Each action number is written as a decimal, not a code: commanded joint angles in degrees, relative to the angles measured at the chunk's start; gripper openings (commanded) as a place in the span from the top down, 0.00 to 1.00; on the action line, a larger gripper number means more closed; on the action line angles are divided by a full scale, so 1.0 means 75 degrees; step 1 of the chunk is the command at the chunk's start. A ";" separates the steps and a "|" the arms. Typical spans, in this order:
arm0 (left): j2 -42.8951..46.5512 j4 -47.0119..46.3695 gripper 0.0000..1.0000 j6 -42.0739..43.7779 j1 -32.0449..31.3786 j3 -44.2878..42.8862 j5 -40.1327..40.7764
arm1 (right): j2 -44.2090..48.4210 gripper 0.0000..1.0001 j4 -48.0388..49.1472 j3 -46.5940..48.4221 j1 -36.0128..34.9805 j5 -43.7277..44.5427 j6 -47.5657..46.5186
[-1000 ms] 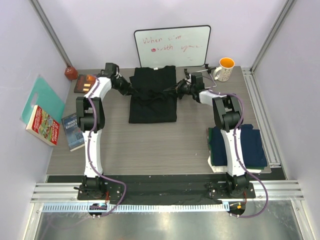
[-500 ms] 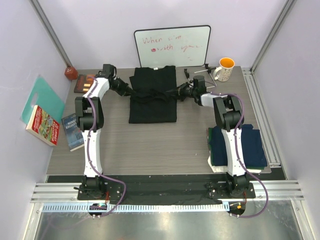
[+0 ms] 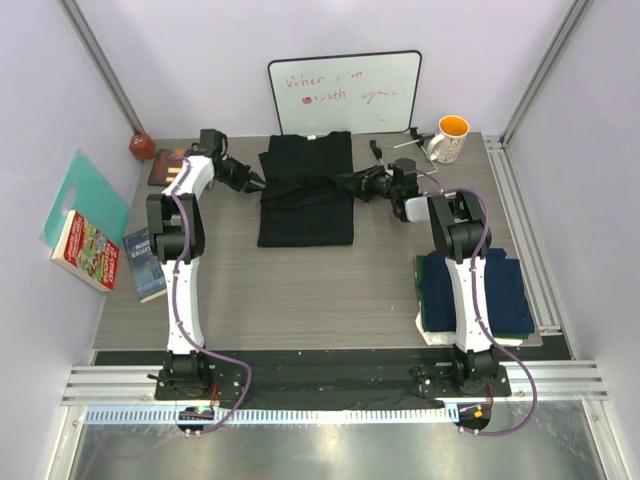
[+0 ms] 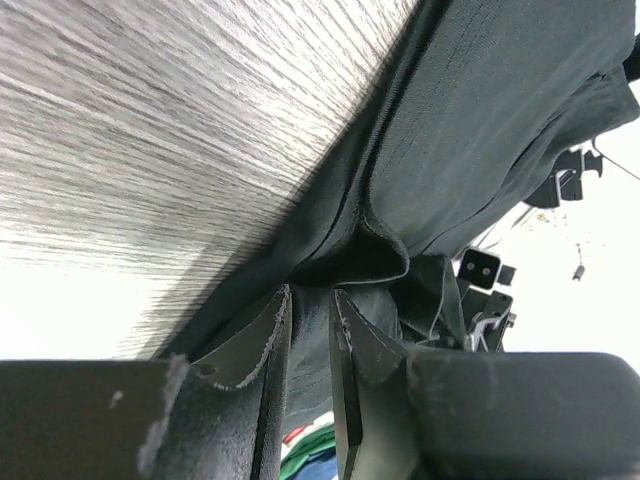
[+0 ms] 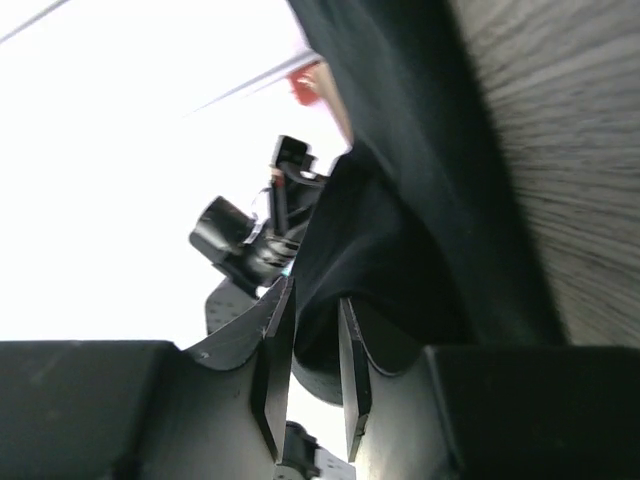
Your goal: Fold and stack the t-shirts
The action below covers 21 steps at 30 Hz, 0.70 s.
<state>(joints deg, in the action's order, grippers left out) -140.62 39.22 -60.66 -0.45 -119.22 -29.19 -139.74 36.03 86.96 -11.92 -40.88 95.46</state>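
The left claw (image 4: pixel 310 295) has its jaws parted by a narrow slit. Its tips lie right at a rumpled fold of black cloth, and no cloth shows inside the slit. The right claw (image 5: pixel 315 290) stands a little wider, with a hump of the same black cloth bulging just past its tips and nothing clamped. From above, the left claw (image 3: pixel 252 181) sits low in front of the whiteboard's (image 3: pixel 345 90) left end, and the right claw (image 3: pixel 352 183) sits in front of its right end. Between them the black t-shirt (image 3: pixel 305 205) lies on the table (image 3: pixel 300 290) directly in front of the whiteboard. It is folded to a narrow upright rectangle with a creased band across it at the height of the claws. A stack of folded t-shirts (image 3: pixel 500 285), navy on top with green and white edges below, rests well to the right of the whiteboard and much nearer the arm bases. An orange-lined mug (image 3: pixel 450 138) stands just right of the whiteboard. Several books (image 3: pixel 145 262) lie well to the whiteboard's left.
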 commanded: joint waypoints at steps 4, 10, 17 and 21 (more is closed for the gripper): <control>0.0888 -0.0249 0.75 0.0048 0.0364 0.0448 0.0502 | 0.0643 0.68 0.1090 -0.0449 0.0289 0.0553 0.1065; 0.1733 -0.0203 0.71 0.0482 0.0458 0.0510 0.0927 | 0.0960 0.67 0.1231 -0.0801 0.0488 0.0553 0.1088; 0.2892 -0.0343 0.73 0.1396 0.0131 0.1831 0.0272 | 0.2061 0.70 -0.2925 -0.0265 0.0360 -0.0045 -0.2438; 0.3256 -0.0319 0.75 0.2006 -0.0806 0.3096 0.0352 | 0.2261 0.70 -0.4745 0.0231 -0.0015 -0.0174 -0.4032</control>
<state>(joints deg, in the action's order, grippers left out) -119.00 36.60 -51.72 0.21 -103.11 -24.95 -129.34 18.44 84.62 -8.82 -39.81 83.24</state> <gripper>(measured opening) 0.263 0.300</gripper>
